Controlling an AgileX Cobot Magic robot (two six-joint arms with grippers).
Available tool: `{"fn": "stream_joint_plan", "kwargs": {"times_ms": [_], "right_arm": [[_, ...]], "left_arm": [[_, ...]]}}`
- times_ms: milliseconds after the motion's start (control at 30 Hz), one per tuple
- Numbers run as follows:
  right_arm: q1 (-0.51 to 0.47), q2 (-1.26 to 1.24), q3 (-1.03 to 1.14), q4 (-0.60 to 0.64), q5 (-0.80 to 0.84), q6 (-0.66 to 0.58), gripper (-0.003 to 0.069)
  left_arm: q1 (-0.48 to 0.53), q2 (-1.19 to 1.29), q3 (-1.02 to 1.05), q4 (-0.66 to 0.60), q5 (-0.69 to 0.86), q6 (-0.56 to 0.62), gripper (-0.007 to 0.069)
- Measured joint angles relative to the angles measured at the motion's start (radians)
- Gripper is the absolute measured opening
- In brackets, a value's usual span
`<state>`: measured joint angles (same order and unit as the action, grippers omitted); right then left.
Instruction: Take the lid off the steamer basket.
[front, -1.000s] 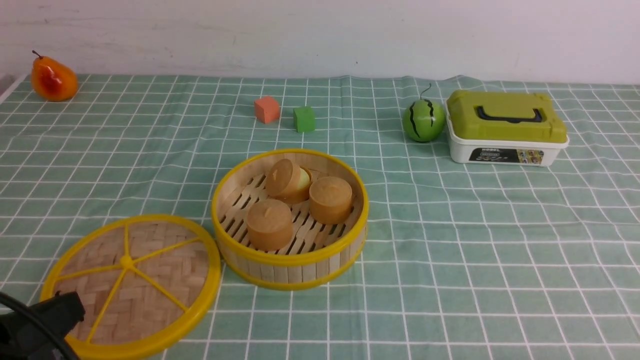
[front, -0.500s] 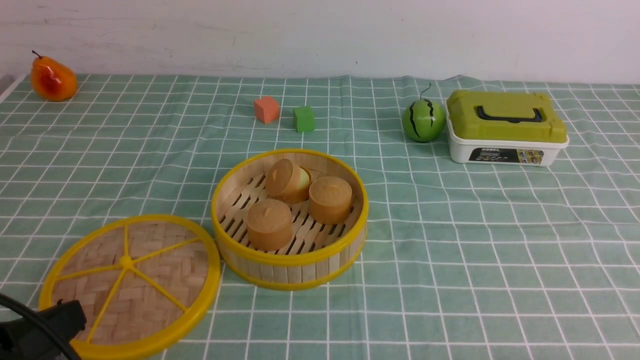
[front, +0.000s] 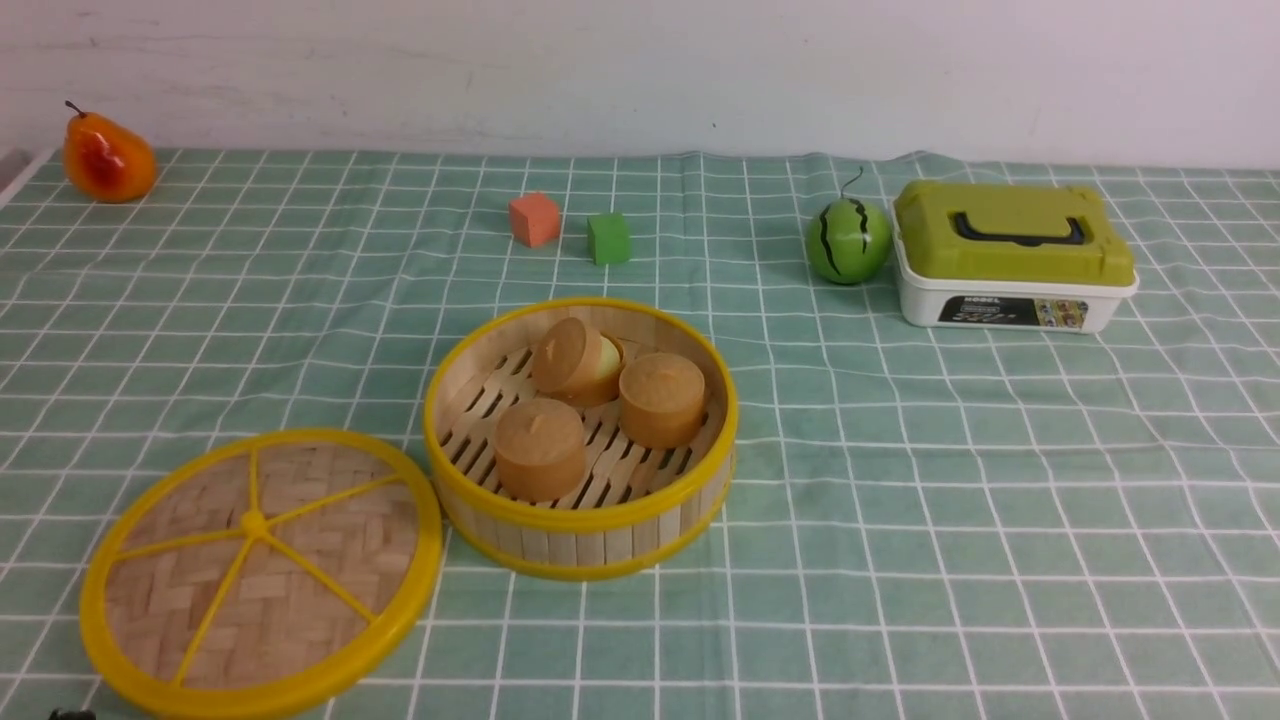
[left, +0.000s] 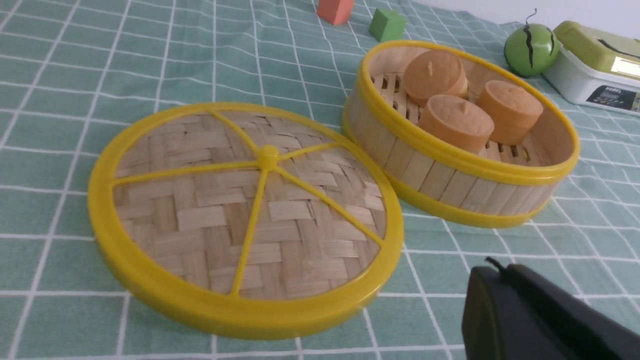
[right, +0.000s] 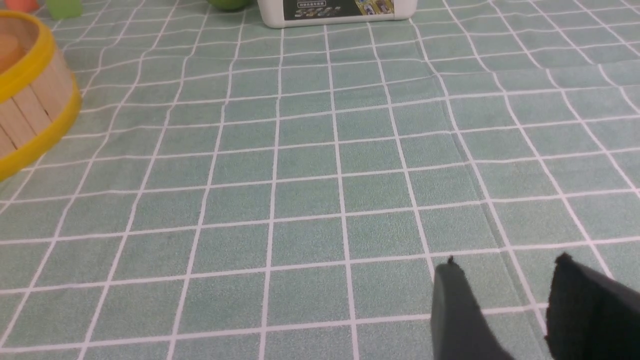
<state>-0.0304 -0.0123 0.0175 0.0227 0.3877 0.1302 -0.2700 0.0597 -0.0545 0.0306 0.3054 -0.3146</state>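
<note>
Lid (front: 260, 575) flat on tabletop (front: 900, 500), just left of steamer basket (front: 580, 440), rims nearly touching; likely parked there to expose three brown cakes (front: 540, 448). Basket uncovered. Left tool (left: 540, 320) closed, empty, near lid edge. Right tool (right: 505, 300) narrowly parted, empty, over bare cloth, well apart.

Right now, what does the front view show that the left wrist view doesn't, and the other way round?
Only the front view shows the pear at the far left corner and the whole box with its black handle. Only the left wrist view shows the left gripper, a dark shape close to the camera. Both show the lid lying flat on the cloth beside the steamer basket, the three brown cakes inside it, the two blocks and the toy watermelon.
</note>
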Motion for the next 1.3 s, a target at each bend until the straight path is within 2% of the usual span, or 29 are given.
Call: {"fn": "stream_joint_plan", "kwargs": {"times_ms": [167,367,767,1300], "right_arm": [[0.0,0.0,0.0,0.0,0.0,0.0,0.0241],[0.0,0.0,0.0,0.0,0.0,0.0,0.0241],[0.0,0.0,0.0,0.0,0.0,0.0,0.0241],[0.0,0.0,0.0,0.0,0.0,0.0,0.0241]], "left_arm": [[0.0,-0.067,0.063,0.06,0.001,0.0,-0.0012],[0.004,-0.071,0.068,0.07,0.001,0.0,-0.0009],[0.189,-0.071,0.08,0.037,0.019,0.002,-0.0001],[0.2,-0.071,0.084,0.027,0.076,0.001,0.0006]]}}
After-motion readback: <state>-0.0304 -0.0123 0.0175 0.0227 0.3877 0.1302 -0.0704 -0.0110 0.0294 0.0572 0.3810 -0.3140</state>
